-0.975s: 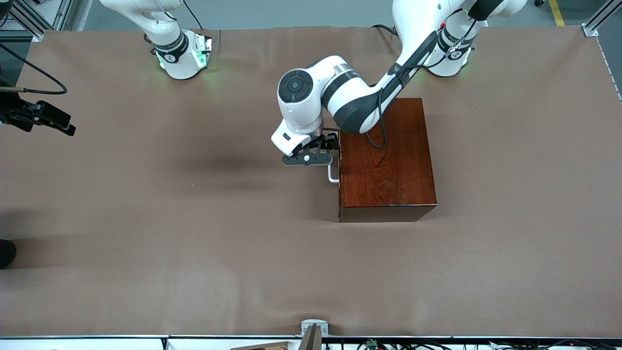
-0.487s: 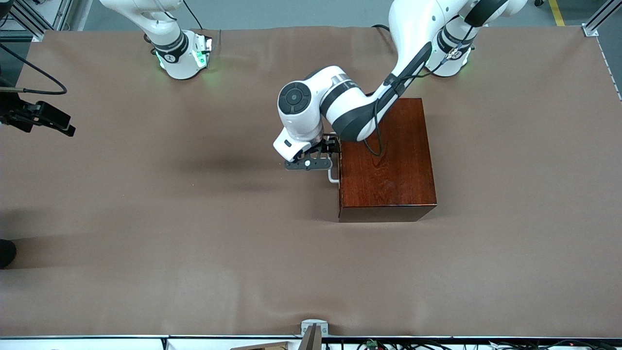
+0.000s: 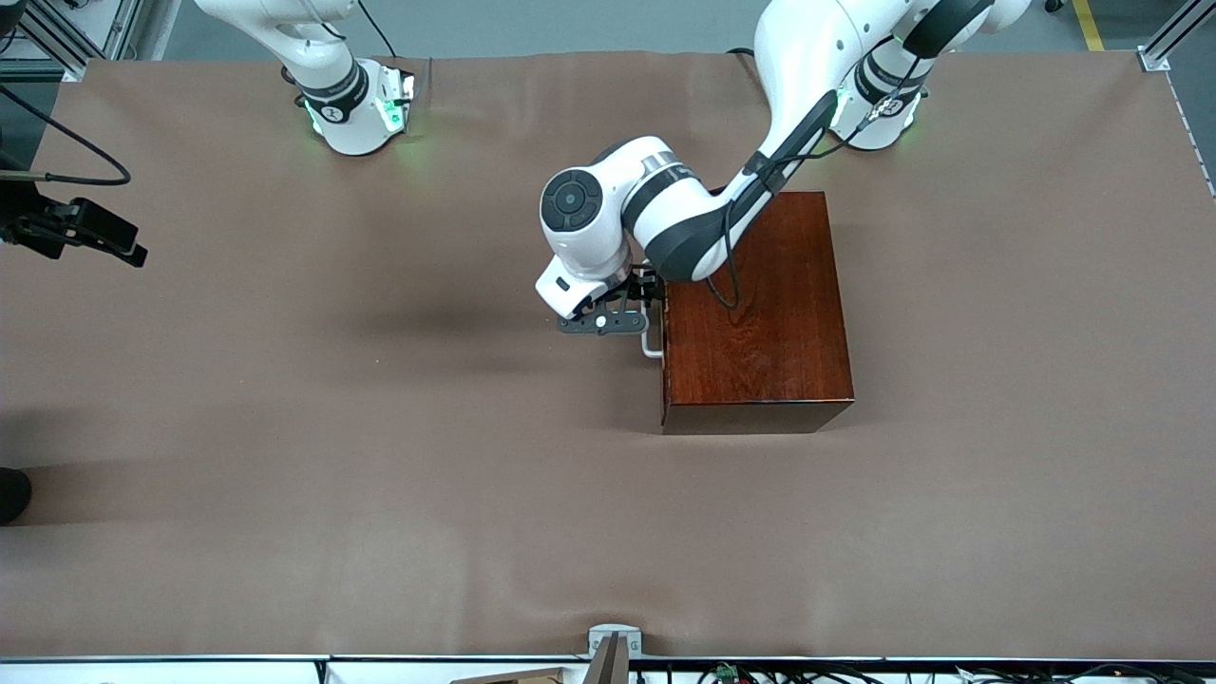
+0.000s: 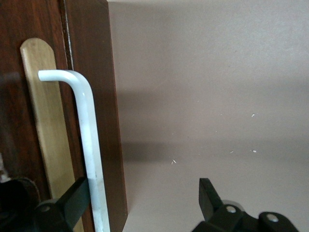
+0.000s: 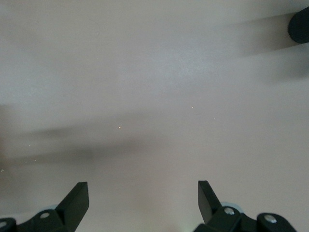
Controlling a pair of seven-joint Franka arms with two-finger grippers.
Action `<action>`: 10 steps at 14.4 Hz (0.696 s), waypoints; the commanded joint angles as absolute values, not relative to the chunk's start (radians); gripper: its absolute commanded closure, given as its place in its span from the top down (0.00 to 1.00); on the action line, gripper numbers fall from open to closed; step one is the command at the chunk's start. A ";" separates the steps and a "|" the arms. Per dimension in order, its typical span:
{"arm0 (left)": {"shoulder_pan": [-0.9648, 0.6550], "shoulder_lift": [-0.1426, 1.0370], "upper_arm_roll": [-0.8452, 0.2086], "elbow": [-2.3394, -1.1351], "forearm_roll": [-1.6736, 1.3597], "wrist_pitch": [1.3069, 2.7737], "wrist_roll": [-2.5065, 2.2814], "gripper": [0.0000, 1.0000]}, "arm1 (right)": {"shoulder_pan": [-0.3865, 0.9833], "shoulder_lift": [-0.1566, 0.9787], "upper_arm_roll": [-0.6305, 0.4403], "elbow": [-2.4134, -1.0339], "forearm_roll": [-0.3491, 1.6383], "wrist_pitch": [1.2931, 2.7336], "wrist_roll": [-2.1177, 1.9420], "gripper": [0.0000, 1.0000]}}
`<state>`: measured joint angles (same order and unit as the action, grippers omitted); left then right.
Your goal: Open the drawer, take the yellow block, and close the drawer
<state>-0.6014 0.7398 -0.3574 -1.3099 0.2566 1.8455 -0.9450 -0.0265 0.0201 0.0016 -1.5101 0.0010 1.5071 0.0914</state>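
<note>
While the drawer point(image 3: 662, 323) sits shut in the dark wooden box point(image 3: 755, 313) mid-desk, its white handle point(image 4: 91, 154) runs lengthwise between the spread fingers of the left end effector point(image 3: 622, 318), one fingertip point(image 4: 72, 200) touching the bar. Yellow block unseen, presumably inside; right end effector point(image 5: 142, 205) waits open over bare desk point(image 3: 285, 427), well apart

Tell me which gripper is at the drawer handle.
The left gripper, open at the white handle of the box; the right gripper is over bare table.
</note>
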 commanded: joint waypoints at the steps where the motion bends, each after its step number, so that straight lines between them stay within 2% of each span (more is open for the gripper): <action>1: -0.618 0.775 -0.348 -1.284 0.279 1.842 -0.937 1.00 | -0.029 0.041 0.012 -1.491 0.020 1.552 0.098 1.00; 10: -0.636 0.779 -0.344 -1.275 0.278 1.999 -1.035 1.00 | -0.026 0.051 0.015 -1.491 0.020 1.557 0.098 1.00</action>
